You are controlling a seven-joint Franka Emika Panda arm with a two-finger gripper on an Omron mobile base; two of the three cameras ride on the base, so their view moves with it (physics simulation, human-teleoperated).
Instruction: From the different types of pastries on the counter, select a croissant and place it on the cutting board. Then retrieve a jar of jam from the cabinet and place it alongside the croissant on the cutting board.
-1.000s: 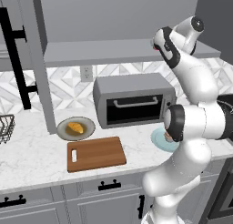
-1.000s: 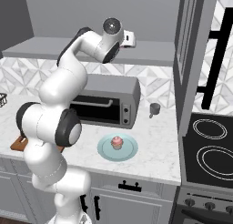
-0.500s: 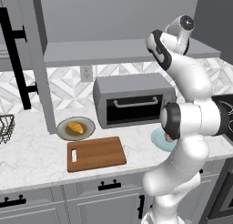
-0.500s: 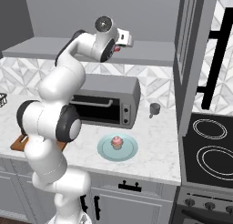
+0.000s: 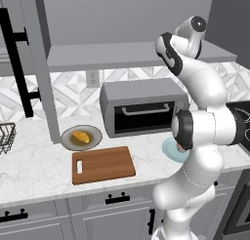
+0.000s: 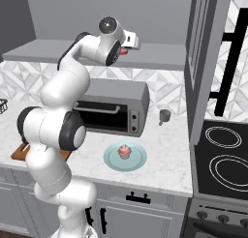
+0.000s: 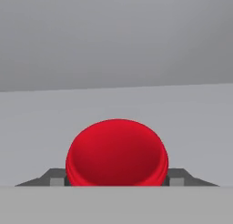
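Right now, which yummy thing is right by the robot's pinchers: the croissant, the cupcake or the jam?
The jar of jam. It sits red between the gripper fingertips on the cabinet shelf; croissant and cupcake lie on plates on the counter.

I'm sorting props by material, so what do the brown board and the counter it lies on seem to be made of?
The flat rectangular brown cutting board looks like matte wood, judging by its warm brown tone. The white counter looks like polished marbled stone, given its faint grey veining.
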